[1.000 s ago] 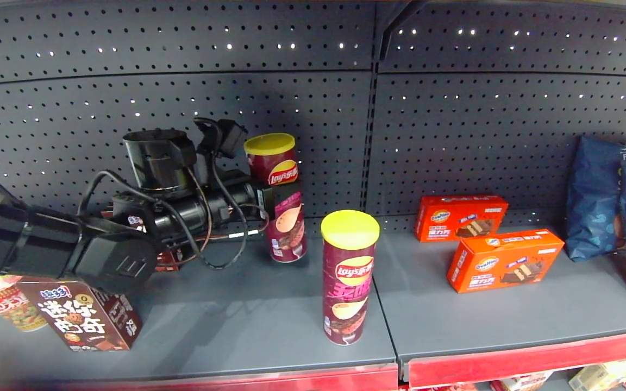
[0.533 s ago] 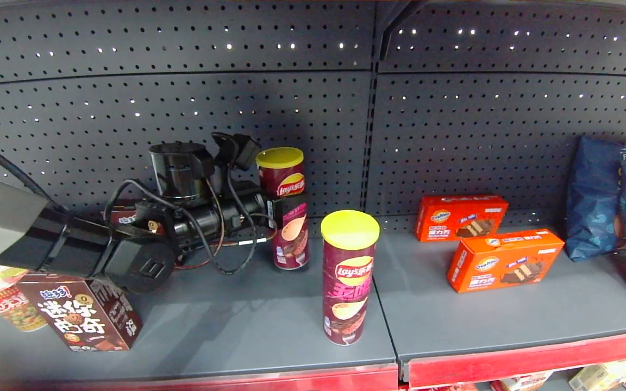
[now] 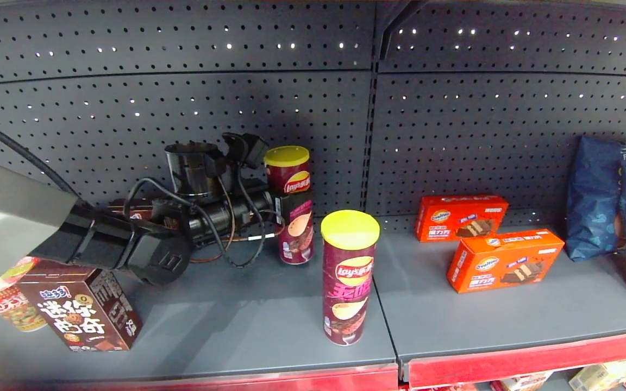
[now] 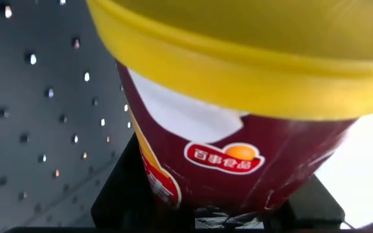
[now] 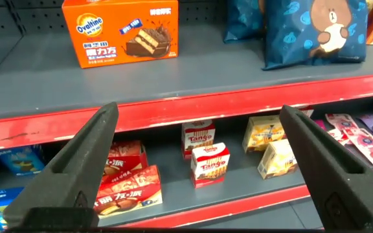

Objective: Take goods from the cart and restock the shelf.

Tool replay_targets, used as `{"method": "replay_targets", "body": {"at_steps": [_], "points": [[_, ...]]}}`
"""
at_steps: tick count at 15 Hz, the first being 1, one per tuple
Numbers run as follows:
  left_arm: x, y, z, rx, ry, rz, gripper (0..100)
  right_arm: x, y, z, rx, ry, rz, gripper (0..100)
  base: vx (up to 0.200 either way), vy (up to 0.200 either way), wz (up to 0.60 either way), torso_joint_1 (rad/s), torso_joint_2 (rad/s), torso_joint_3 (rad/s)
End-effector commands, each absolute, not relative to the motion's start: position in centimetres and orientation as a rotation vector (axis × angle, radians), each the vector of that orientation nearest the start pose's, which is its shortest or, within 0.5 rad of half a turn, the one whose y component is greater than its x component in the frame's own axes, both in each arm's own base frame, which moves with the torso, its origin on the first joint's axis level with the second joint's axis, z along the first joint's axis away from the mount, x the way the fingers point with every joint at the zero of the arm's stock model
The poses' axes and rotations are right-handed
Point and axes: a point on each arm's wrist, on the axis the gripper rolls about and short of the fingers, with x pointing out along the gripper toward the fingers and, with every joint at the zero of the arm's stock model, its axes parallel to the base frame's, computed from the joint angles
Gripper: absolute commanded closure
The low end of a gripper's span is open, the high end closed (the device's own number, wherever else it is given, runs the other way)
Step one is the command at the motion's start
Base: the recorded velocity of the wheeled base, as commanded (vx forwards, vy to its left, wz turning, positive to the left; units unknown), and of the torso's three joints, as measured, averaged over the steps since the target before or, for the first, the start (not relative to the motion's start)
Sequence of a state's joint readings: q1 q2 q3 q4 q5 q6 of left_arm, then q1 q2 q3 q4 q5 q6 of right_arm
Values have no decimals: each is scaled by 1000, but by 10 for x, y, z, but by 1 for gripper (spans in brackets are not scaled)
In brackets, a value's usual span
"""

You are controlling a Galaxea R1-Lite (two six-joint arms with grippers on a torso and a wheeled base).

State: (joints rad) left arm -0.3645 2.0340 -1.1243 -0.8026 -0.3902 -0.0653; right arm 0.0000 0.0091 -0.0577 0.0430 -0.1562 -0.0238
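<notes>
Left gripper [image 3: 286, 209] pinches our can [image 3: 298, 239] — we have carried it rightward and lower, its base now about on the shelf [image 3: 226, 315] near the back; release looks next.

Right of your frame: an orange cardboard snack box [image 3: 503, 259] lies before its twin [image 3: 461, 217], near dark blue foil bags [image 3: 595, 201]. Lower left: a brown cardboard box [image 3: 82, 312] touches a paper noodle cup [image 3: 8, 312].

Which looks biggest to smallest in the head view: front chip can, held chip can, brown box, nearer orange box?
1. front chip can and brown box: about alike, both nearest the camera.
2. nearer orange box.
3. held chip can, though it is farther back.
</notes>
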Motion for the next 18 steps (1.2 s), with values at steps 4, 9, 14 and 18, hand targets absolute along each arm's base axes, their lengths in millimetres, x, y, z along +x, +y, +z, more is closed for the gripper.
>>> {"method": "replay_targets", "body": {"at_steps": [4,9,14,18], "points": [[392,-165,152,-62,140,-770,100,-26,-4,85,-25,7,-156,0,0,0,0,0,0,0],[396,-169,140,-61,160,-775,100,-26,-3,85,-25,6,-153,0,0,0,0,0,0,0],[405,-173,139,-27,129,-797,100,-26,-3,85,-25,6,-152,0,0,0,0,0,0,0],[410,-176,140,-26,116,-802,100,-26,-3,85,-25,6,-152,0,0,0,0,0,0,0]]}}
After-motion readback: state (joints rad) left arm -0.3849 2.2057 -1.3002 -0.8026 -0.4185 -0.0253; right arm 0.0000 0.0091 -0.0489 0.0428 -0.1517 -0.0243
